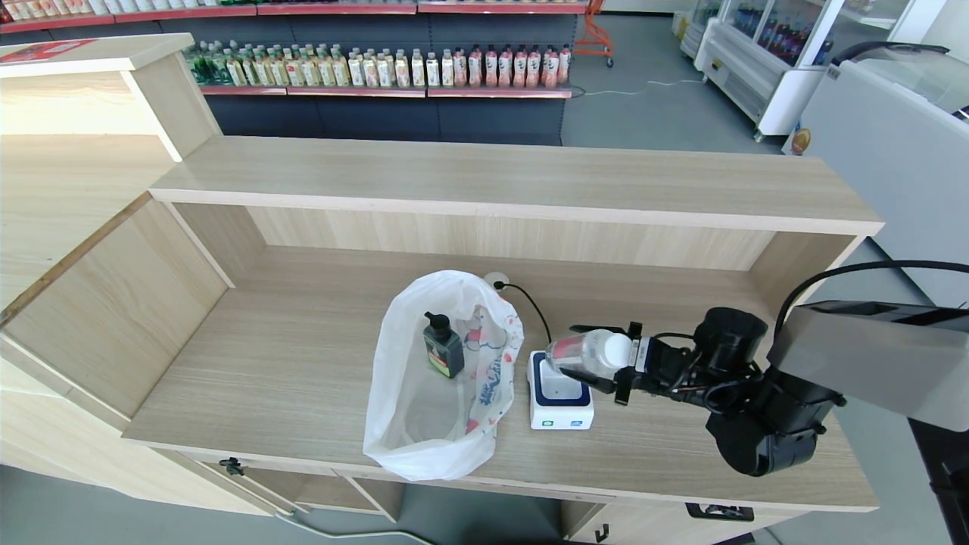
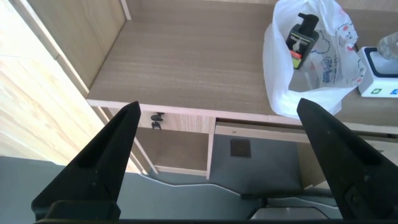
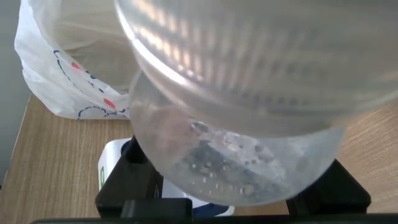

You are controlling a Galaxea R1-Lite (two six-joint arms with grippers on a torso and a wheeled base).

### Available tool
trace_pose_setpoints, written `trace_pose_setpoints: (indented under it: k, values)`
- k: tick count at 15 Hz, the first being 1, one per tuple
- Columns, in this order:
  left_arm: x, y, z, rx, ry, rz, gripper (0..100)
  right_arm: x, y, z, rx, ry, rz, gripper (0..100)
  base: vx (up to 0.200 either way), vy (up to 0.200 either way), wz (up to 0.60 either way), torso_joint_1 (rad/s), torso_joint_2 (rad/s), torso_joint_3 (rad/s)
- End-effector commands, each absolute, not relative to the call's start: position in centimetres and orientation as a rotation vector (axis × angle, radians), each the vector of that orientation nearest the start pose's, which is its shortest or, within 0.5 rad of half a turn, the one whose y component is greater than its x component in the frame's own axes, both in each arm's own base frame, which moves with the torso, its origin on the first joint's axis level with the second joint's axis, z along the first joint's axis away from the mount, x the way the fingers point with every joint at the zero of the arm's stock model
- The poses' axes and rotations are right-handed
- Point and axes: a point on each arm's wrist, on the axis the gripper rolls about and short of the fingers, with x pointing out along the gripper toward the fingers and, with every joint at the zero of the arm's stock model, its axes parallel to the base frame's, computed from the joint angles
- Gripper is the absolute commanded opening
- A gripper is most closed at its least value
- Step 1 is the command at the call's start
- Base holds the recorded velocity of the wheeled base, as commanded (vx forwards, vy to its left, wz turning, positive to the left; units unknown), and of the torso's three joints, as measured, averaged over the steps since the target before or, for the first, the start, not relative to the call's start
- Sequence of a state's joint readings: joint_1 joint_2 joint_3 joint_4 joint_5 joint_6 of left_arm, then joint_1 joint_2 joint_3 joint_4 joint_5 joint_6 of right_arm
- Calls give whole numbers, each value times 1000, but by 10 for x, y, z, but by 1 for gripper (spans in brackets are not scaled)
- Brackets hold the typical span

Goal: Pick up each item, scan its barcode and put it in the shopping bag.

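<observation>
We saw the left gripper (image 2: 219, 109) spread wide, off the counter's (image 1: 303, 363) front edge. Near that edge's middle, the shopping bag (image 1: 412, 424) held a dark pump bottle (image 1: 443, 348). Just beside it, the right gripper (image 1: 599, 356) pinched a clear bottle (image 1: 579, 353) sideways over the scanner (image 1: 560, 412).

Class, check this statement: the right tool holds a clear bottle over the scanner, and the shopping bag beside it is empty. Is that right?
Not quite. The shopping bag is not empty: a dark pump bottle sits inside it, as the head view shows. The rest holds: the right tool holds the clear bottle over the scanner.
</observation>
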State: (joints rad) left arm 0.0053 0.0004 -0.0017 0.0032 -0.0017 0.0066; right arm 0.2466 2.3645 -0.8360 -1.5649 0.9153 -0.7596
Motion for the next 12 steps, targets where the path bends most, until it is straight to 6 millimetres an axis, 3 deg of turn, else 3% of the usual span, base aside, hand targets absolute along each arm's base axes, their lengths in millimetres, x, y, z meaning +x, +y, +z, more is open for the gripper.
trace_pose_setpoints:
  k: [1,3,5,6,7,8,12]
  values:
    - [-23,0,76,6,2,3,100,373,97,71,-661,-497,1040,0,0,0,0,0,0,0]
    - [-23,0,76,6,2,3,100,363,73,113,-555,-476,975,0,0,0,0,0,0,0]
    - [-23,0,76,6,2,3,100,342,54,134,-419,-386,852,0,0,0,0,0,0,0]
    - [-23,0,76,6,2,5,100,315,47,147,-219,-281,724,0,0,0,0,0,0,0]
    - [-23,0,76,5,2,5,100,299,44,153,-113,-240,674,0,0,0,0,0,0,0]
    - [-23,0,76,3,2,3,100,270,39,152,-49,-157,662,0,0,0,0,0,0,0]
    - [-23,0,76,3,2,3,100,231,38,154,77,-49,647,0,0,0,0,0,0,0]
